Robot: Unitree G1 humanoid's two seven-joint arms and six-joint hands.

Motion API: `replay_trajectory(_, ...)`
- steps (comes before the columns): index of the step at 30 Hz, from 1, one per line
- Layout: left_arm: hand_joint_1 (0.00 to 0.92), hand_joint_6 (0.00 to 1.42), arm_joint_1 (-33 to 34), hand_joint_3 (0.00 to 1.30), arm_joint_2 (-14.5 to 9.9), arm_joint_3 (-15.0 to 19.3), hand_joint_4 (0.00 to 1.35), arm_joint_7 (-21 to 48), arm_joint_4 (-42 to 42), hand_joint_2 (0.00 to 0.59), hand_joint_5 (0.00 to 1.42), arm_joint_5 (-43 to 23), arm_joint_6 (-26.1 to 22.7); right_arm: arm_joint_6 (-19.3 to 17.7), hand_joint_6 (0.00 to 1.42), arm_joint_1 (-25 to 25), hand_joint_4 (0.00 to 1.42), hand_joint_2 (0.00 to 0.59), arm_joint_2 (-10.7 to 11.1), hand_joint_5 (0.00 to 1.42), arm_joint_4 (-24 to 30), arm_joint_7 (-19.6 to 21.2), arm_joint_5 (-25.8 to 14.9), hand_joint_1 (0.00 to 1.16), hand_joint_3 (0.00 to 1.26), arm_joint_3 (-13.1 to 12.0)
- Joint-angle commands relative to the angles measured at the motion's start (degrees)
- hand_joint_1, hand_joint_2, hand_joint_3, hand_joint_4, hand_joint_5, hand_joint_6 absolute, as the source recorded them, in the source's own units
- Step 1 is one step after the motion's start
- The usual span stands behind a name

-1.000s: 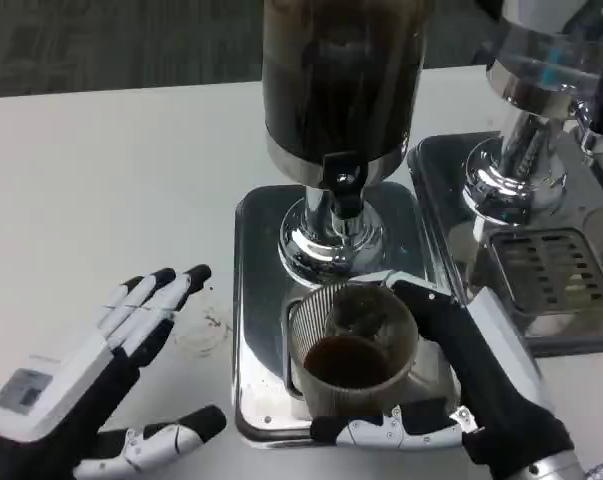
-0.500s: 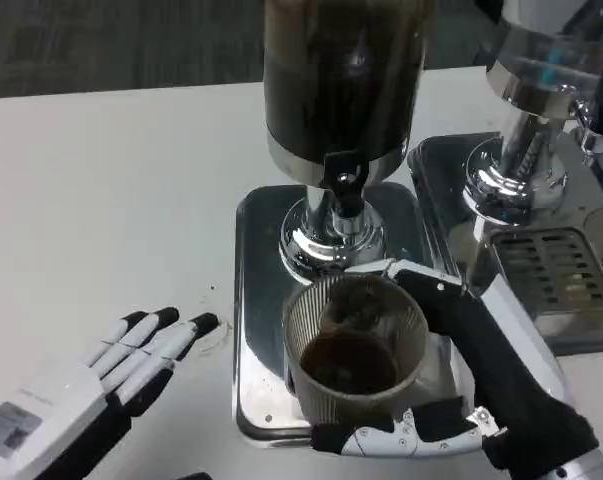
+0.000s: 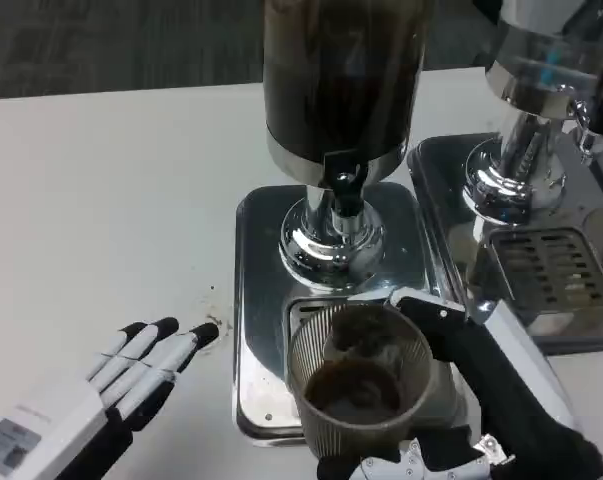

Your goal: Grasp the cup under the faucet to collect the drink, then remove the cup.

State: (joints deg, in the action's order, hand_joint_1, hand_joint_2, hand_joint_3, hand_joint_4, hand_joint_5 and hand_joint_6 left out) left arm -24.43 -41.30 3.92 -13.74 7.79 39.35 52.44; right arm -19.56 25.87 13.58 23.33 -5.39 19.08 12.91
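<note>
At the near edge of the counter (image 3: 101,180), your right hand (image 3: 501,400) wraps the ribbed clear cup (image 3: 359,385): its fingers (image 3: 426,305) curl round the far side and a white-and-black finger closes under the near rim, so the cup is firmly held. Note that the cup holds dark drink and sits over the near end of the steel drip tray (image 3: 256,300), nearer to you than the black faucet (image 3: 343,180); this placement suggests filling is done and removal is the step in hand. Keep the cup upright, since the liquid lies partway up the wall and a tilt could spill it.

To the left, your left hand (image 3: 91,400) lies low over the counter, palm down, fingers extended and slightly apart, holding nothing; it appears to wait close beside the tray.

Farther back, the dark glass dispenser (image 3: 341,80) stands on its chrome pedestal (image 3: 331,240) at the tray's far end, the faucet overhanging the slotted grate. To the right stands a second dispenser (image 3: 541,90) on its own tray with a drain grille (image 3: 551,270). Beyond the white counter you see dark grey carpet (image 3: 111,40).
</note>
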Motion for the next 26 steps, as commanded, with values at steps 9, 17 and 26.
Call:
replay_trajectory(9, 0.0, 0.0, 0.0, 0.0, 1.1, -0.4, 0.0, 0.3, -0.9, 0.132, 0.0, 0.2, -1.3, -1.9, 0.91, 0.2, 0.74, 0.103, -1.6, 0.77, 2.7, 1.8, 1.3, 1.09, 0.61, 0.2)
replay_trajectory(17, 0.0, 0.0, 0.6, 0.0, 1.5, -0.7, 0.0, 0.9, -1.2, 0.142, 0.0, -0.5, -2.1, -1.7, 0.91, 0.3, 0.74, 0.108, -1.8, 0.77, 3.1, 1.6, 1.5, 1.08, 0.62, 0.0)
replay_trajectory(26, 0.0, 0.0, 0.3, 0.0, 2.1, -0.9, 0.0, 1.2, -1.7, 0.147, 0.0, -1.0, -2.8, -1.8, 0.91, 0.0, 0.74, 0.109, -2.1, 0.77, 2.6, 1.5, 1.3, 1.08, 0.62, 0.1)
